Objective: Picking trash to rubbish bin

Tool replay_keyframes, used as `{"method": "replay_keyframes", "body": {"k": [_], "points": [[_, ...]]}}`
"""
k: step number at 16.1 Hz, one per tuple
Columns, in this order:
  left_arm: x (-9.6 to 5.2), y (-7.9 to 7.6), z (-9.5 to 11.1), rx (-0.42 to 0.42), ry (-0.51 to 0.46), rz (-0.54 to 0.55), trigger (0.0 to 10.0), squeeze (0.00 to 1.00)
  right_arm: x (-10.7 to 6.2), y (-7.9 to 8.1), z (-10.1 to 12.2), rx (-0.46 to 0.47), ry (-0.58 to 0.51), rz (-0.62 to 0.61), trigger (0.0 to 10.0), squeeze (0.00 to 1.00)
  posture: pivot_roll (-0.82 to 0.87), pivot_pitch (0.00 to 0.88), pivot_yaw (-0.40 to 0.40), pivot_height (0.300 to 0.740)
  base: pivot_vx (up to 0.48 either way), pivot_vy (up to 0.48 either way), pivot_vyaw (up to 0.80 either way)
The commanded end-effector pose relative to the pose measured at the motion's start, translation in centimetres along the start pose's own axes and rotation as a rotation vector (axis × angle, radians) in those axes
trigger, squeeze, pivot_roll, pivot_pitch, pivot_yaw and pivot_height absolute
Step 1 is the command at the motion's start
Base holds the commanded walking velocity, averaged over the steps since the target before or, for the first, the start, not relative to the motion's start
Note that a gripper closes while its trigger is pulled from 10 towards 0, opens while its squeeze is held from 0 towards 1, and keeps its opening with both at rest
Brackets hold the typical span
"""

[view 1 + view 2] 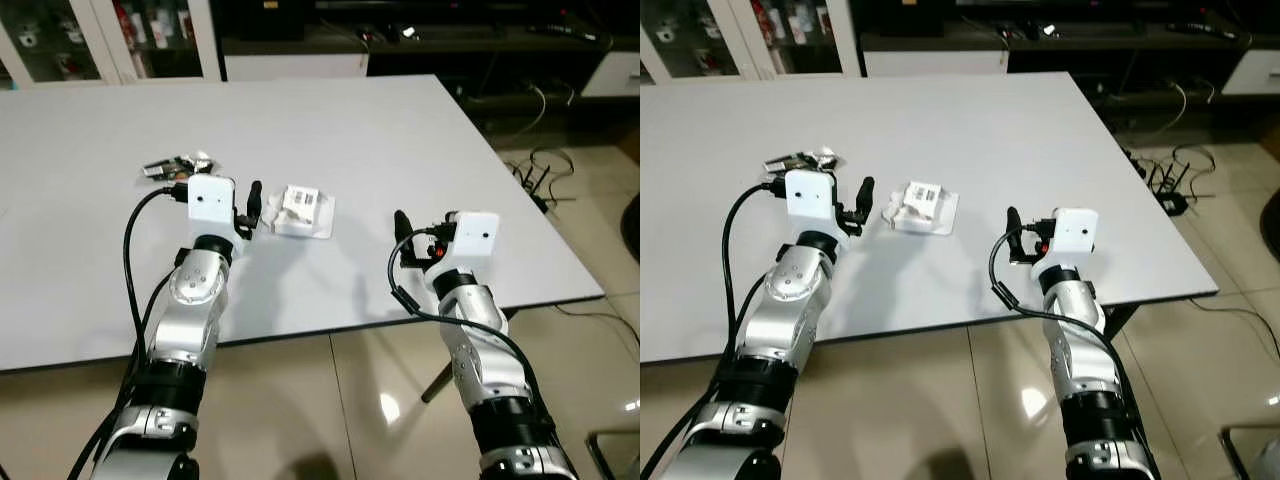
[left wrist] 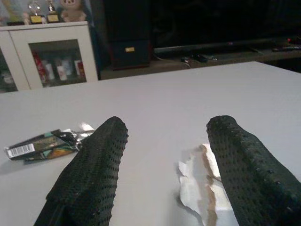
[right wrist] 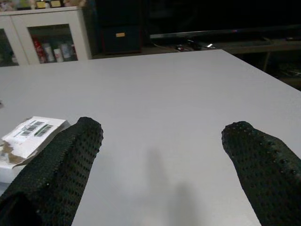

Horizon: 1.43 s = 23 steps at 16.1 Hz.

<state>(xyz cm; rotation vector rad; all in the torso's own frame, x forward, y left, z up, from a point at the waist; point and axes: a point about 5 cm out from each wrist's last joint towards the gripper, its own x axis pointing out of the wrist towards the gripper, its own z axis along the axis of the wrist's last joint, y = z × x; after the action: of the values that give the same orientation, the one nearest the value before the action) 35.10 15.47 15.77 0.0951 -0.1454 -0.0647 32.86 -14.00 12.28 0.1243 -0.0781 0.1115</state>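
Two pieces of trash lie on the white table (image 1: 400,120). One is a crumpled foil wrapper (image 1: 176,166) with a barcode, also in the left wrist view (image 2: 42,146). The other is a torn white paper package (image 1: 302,211) with barcode labels, at the table's middle. My left gripper (image 1: 250,208) is open just left of the package, raised above the table, and the package lies lower down, not between its fingers (image 2: 94,165). My right gripper (image 1: 404,238) is open near the front edge, holding nothing. The package (image 3: 29,136) lies off to its left.
The table's front edge and right edge are close to my right arm. Glass-door cabinets (image 1: 110,35) and a dark TV stand (image 1: 440,35) stand behind the table. Cables (image 1: 540,170) lie on the tiled floor to the right.
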Motion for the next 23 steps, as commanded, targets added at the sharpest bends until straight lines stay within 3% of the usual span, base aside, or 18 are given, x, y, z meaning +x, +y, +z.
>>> {"method": "replay_keyframes", "body": {"k": [1, 8, 17, 23], "points": [[0.14, -0.13, 0.03, 0.007, 0.006, 0.002, 10.0, 0.0, -0.08, -0.25, -0.01, 0.006, 0.008, -0.001, 10.0, 0.0, -0.02, 0.065, -0.034, 0.74, 0.345, -0.326, 0.0], [0.18, -0.17, 0.03, 0.0, 0.004, 0.0, 10.0, 0.0, -0.12, -0.25, -0.11, 0.008, 0.014, 0.004, 10.0, 0.0, -0.02, 0.064, -0.033, 0.74, 0.32, -0.325, 0.0], [0.34, 0.12, 0.24, -0.039, -0.001, 0.024, 10.0, 0.0, -0.18, -0.15, -0.22, 0.012, 0.022, 0.017, 10.0, 0.0, -0.02, 0.065, -0.034, 0.74, 0.0, 0.0, 0.0], [0.27, 0.29, 0.11, -0.034, 0.003, 0.032, 10.0, 0.0, -0.22, 0.0, -0.33, 0.009, 0.025, 0.031, 10.0, 0.0, -0.02, 0.064, -0.034, 0.74, 0.089, 0.425, 0.0]]}}
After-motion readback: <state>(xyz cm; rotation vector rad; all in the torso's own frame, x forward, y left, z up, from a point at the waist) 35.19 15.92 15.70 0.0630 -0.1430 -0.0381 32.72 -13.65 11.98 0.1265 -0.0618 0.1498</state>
